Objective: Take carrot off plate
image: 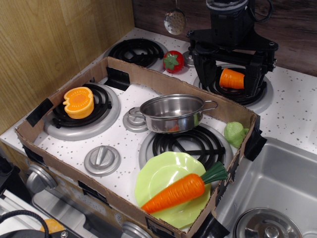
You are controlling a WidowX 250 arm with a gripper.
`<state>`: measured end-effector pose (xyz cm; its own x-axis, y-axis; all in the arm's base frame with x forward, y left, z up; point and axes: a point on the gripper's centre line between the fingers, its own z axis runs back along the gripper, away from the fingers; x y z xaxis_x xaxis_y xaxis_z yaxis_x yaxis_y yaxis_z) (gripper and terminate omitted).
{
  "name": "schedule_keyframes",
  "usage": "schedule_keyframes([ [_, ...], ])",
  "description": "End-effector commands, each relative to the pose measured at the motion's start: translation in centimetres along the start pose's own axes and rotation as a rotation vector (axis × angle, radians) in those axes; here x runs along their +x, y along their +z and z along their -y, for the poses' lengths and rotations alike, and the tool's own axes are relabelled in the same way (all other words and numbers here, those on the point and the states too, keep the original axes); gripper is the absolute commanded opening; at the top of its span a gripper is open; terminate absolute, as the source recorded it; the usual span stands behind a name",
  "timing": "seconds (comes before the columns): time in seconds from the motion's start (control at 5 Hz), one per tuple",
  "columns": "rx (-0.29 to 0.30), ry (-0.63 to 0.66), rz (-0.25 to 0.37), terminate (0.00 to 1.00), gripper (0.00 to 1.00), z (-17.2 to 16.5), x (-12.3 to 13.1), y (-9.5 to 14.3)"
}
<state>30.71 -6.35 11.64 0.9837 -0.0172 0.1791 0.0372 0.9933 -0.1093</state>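
Note:
The long orange carrot (176,192) with a dark green top lies across the light green scalloped plate (157,174) at the front of the toy stove, tip to the front left, leaves over the plate's right rim. My black gripper (228,85) hangs far from it, over the back right burner. Its jaws stand wide apart. A short stubby orange carrot (232,78) shows between them and no finger visibly touches it.
A steel pot (173,113) stands just behind the plate. An orange pumpkin half (79,101) sits on the left burner, a lumpy green vegetable (235,133) by the right cardboard wall (233,171), a red toy (173,61) at the back. A sink (277,193) lies right.

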Motion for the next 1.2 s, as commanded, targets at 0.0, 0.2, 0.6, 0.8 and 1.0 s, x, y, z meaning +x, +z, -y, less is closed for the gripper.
schedule_keyframes([
  [0.0,0.000,0.000,0.000,0.00,1.00,0.0,0.0,0.0],
  [0.2,0.056,0.019,0.044,0.00,1.00,-0.9,-1.3,1.9],
  [0.6,0.127,0.023,0.132,0.00,1.00,-2.3,-4.1,4.3],
  [0.8,0.189,-0.012,0.210,0.00,1.00,-2.5,-7.3,3.7],
  [1.0,0.249,-0.065,0.260,0.00,1.00,-2.5,-10.3,2.9],
])
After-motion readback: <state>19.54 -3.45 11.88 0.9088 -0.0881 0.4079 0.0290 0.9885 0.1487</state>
